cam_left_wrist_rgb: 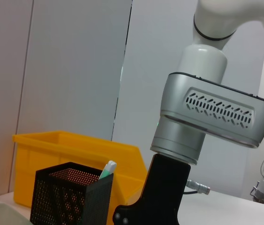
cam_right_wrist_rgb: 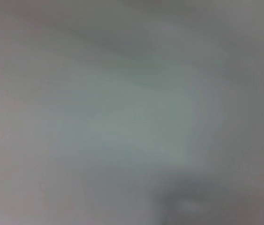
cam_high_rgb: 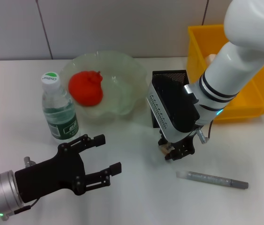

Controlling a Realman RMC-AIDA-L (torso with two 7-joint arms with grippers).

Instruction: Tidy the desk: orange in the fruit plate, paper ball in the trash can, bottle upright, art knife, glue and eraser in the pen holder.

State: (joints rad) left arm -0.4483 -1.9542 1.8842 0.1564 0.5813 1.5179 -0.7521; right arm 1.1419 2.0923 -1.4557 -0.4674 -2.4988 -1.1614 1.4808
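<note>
Right pincer [cam_high_rgb: 175,151] points down at the desk [cam_high_rgb: 132,197], just in front of the black mesh pen holder [cam_high_rgb: 169,75]; whether it grips anything cannot be told. Art knife [cam_high_rgb: 212,179] lies flat nearby. Left pincer [cam_high_rgb: 103,157] hovers released. Orange [cam_high_rgb: 86,87] sits in the fruit plate [cam_high_rgb: 127,70]; bottle [cam_high_rgb: 59,108] stands upright.

Some text is legible on the bottle [cam_high_rgb: 59,110].
</note>
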